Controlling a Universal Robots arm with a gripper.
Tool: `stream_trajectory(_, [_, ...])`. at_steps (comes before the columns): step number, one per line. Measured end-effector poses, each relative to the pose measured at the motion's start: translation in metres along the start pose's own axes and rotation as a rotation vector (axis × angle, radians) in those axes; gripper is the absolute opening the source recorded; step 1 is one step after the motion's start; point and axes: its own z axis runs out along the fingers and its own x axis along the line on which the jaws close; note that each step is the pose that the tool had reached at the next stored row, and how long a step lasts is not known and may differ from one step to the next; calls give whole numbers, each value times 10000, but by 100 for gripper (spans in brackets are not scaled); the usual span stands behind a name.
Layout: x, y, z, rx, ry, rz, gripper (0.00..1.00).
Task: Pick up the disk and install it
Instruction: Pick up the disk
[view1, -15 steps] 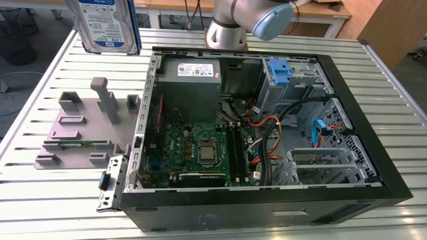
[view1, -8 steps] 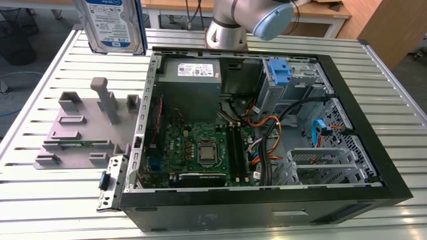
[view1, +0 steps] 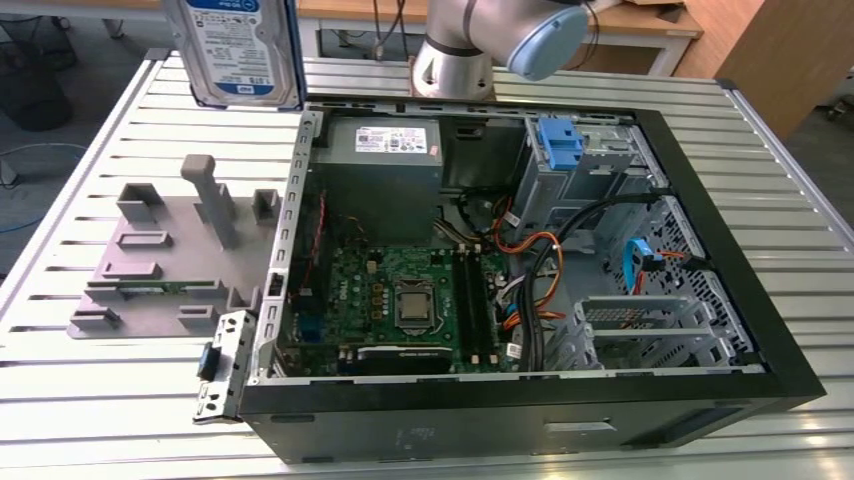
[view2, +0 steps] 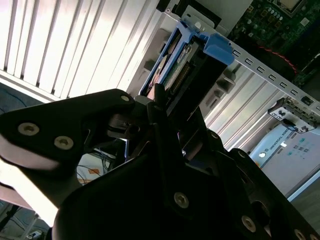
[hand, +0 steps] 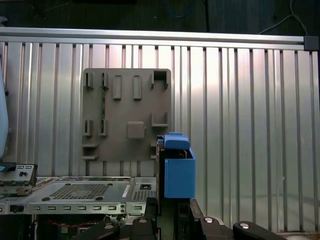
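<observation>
The disk (view1: 240, 50), a silver drive with a white-and-blue label in a blue carrier, hangs upright in the air at the exterior view's far left, above the table and clear of the open computer case (view1: 787, 370). In both wrist views my gripper (view2: 167, 102) is shut on the disk (view2: 187, 65), its black fingers (view2: 160, 107) pressed on the two flat sides. The first wrist view shows the carrier's blue end (hand: 179, 175) sticking out past the gripper (hand: 172, 212), over the slatted table beside the case's edge.
A grey plastic stand (view1: 174, 260) with upright posts lies on the slatted metal table (view1: 80, 180), to the exterior view's left of the case. Inside the case are a power-supply box (view1: 380, 150), motherboard (view1: 400, 300), cables, a blue-tabbed bay (view1: 561, 145) and a metal drive cage (view1: 641, 320).
</observation>
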Motion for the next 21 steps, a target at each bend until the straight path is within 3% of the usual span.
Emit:
stream_trajectory(4, [-1, -57, -2, 0, 0, 0, 35])
stream_trajectory(21, [-1, -81, -3, 0, 0, 0, 35])
